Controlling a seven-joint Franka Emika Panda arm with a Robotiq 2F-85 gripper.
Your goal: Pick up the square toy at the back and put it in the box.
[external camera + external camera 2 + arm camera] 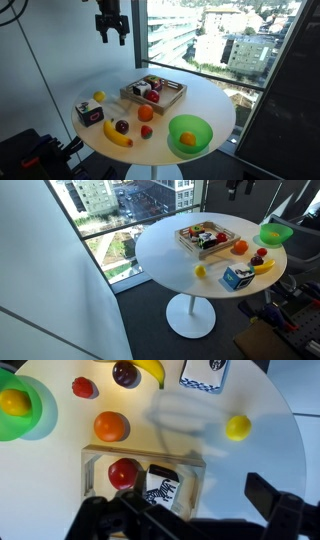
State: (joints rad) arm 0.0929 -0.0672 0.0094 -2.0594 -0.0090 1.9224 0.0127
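Sitting inside the box, the cube leaves little to do

We find the square toy (160, 488), a whitish block with dark print, lying in the wooden box (140, 451), just beside the red apple (124, 472) at its 10 o'clock in the wrist view. An orange (111, 426) lies outside at the box's 11 o'clock, a yellow ball (237, 427) at 2 o'clock. Our gripper (112, 38) hangs high above the table (205, 100), fingers spread, holding nothing. We judge the task done; descending again risks clipping the box wall or knocking the apple against the toy.
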